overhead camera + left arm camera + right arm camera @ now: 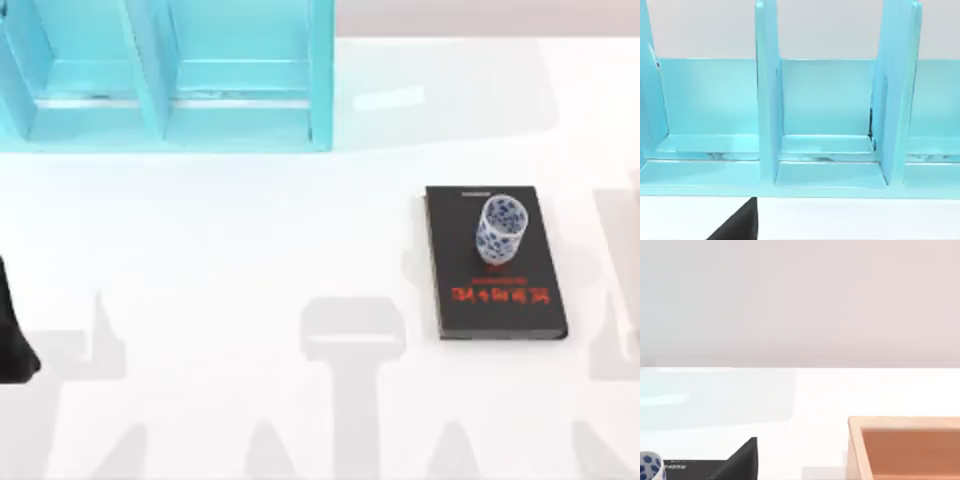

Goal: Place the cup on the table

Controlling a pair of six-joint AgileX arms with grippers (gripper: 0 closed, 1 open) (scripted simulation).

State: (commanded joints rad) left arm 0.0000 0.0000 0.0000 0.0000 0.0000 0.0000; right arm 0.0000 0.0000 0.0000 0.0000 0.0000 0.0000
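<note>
One turquoise shelf unit (170, 75) stood at the far left of the white desk (250, 250), with upright dividers splitting it into open bays. My left arm (12, 330) sat parked at the desk's left edge; how its tool stood could not be told. To the right lay one black book (495, 265) with red lettering, and one cup (500, 230) stood upright on its far half. The right wrist view caught one wooden tray (905, 447).
</note>
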